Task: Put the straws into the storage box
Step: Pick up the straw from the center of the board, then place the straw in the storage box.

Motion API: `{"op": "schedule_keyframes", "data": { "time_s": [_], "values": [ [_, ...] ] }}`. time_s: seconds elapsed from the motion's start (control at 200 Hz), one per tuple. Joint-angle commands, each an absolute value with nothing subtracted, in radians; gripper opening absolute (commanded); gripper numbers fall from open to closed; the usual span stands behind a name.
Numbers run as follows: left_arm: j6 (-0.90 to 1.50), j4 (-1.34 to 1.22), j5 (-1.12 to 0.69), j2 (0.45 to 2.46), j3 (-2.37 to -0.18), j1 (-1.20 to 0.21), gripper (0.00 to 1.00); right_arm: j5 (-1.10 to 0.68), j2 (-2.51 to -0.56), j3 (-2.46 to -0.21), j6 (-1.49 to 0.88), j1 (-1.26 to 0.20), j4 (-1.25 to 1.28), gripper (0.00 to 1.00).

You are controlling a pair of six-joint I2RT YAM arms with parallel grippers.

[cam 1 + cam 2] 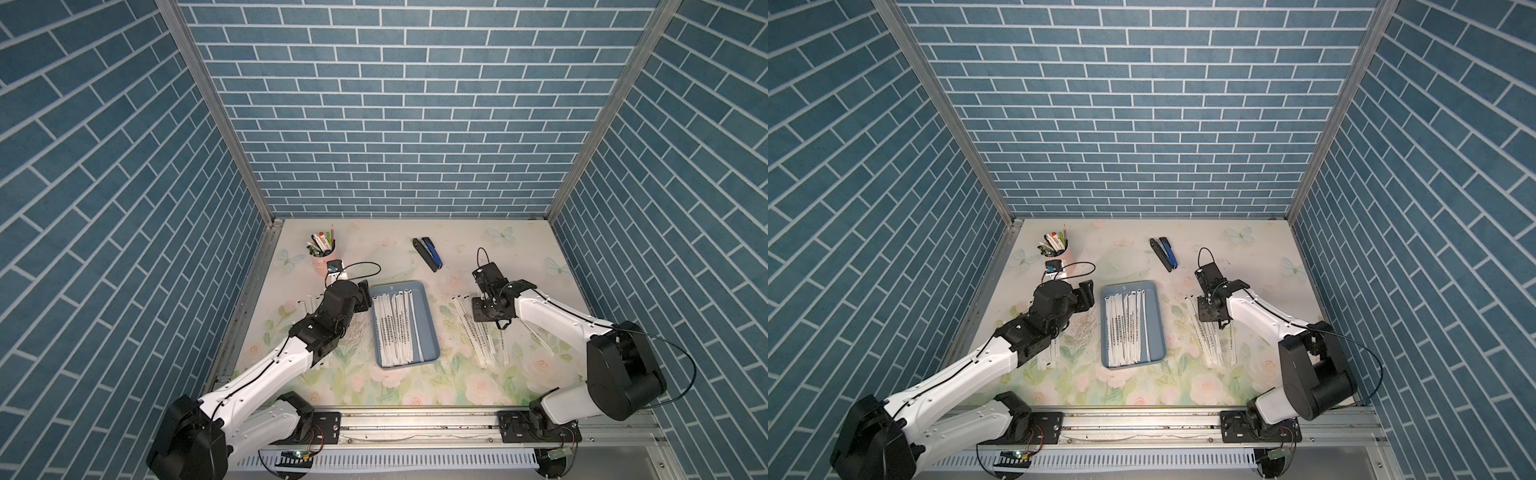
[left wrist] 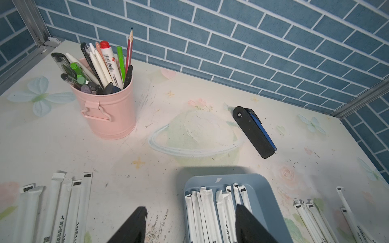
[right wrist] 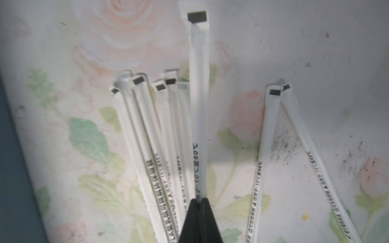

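- The storage box (image 1: 429, 332) lies mid-table between the arms, with bare table along its near and far rims. Straws (image 1: 395, 328) fill its left part.
- The right gripper (image 3: 201, 201) is clamped on one straw (image 3: 199, 94), over the loose pile (image 1: 478, 336) to the right of the box.
- The left gripper (image 2: 190, 223) has its jaws apart and holds nothing, high above the table near the box's far left corner.
- More straws (image 2: 63, 199) lie left of the box, partly under the left arm.
- A pink cup (image 1: 324, 259) and a stapler (image 1: 428, 253) sit near the back wall, well apart from the box.
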State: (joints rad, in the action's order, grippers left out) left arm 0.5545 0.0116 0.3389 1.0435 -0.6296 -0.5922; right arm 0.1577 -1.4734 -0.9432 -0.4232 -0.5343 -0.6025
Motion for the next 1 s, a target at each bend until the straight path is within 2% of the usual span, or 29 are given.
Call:
{"op": "schedule_keyframes", "data": {
  "time_s": [0.0,0.175,0.39,0.995],
  "values": [
    [0.575,0.047,0.346,1.058,-0.651,-0.591,0.69,0.140,-1.482,-1.030,-0.512,-0.631,-0.660,0.00],
    [0.609,0.079,0.369,1.043,-0.648,-0.591,0.67,0.133,-1.576,-1.172,-0.671,-0.827,-0.594,0.00],
    [0.609,0.086,0.354,1.035,-0.638,-0.591,0.67,0.167,-1.706,-1.225,-0.767,-0.933,-0.448,0.00],
    [0.607,0.063,0.301,1.076,-0.640,-0.591,0.67,0.169,-1.857,-1.144,-0.795,-0.936,-0.329,0.00]
  ]
}}
